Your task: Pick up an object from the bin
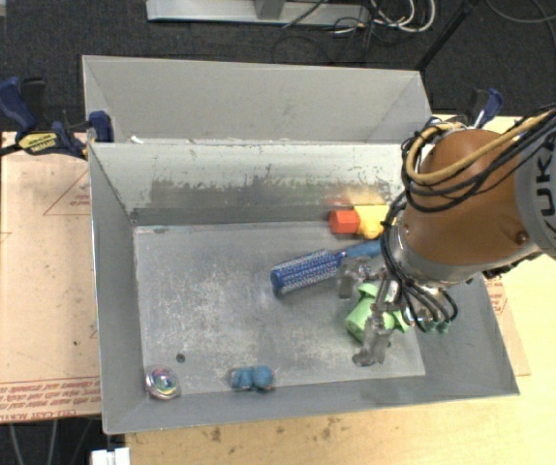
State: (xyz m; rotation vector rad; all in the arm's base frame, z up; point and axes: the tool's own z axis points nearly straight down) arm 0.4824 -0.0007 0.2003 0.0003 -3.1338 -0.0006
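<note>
1. Green lump (359, 316), bright and irregular in shape, lies on the floor of the bin (210, 294) in the lower right of the frame. It is right against the left side of the gripper (371, 345).
2. The arm (552, 206) enters from the right edge and bends down into the bin. Its rounded orange cover (462, 201), wrapped in dark cables, hangs above the bin's right end.
3. The gripper points down and slightly left, with its tip low at the bin floor, just below the green lump. I cannot tell whether it is parted or closed, or whether it grips the lump.
4. A blue brush (307, 271) lies slantwise just up and left of the lump.
5. An orange block (345, 222) and a yellow block (370, 219) sit side by side at the back wall.
6. A small blue clump (252, 379) and a silvery round piece (163, 384) rest well apart from the gripper, at the lower left.
</note>
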